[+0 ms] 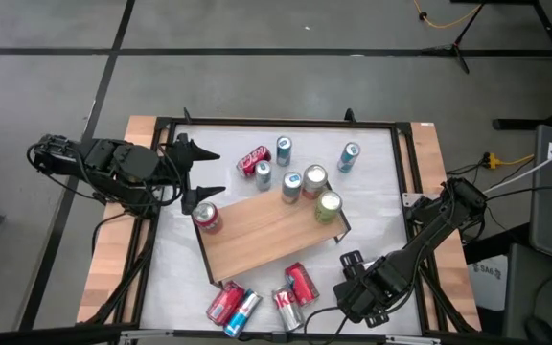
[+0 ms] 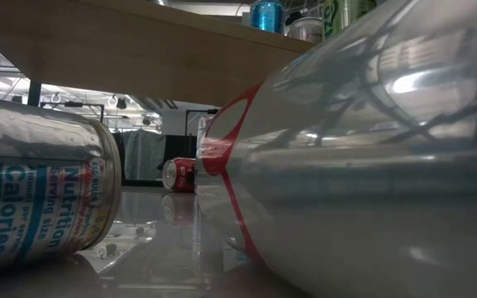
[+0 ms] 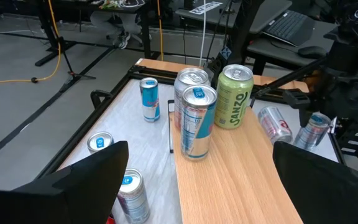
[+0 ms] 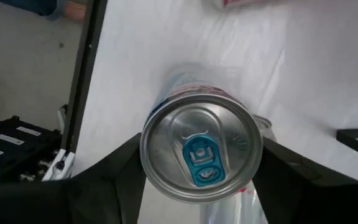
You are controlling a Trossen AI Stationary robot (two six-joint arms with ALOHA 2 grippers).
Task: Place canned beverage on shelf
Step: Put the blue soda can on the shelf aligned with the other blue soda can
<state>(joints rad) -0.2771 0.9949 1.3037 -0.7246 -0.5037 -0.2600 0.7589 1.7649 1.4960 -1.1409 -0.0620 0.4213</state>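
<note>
The whole desk (image 1: 372, 163) is seen straight down from above. The low view is set at desk level, close against lying cans (image 2: 40, 207). The shelf (image 1: 266, 230) is shared by the high, low and left wrist views.

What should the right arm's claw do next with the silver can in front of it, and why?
Probably secure the silver can and lift it straight up. It sits in the right gripper above the white table, not on the shelf, whose middle shows bare board. The left gripper waits open by the shelf's end.
</note>
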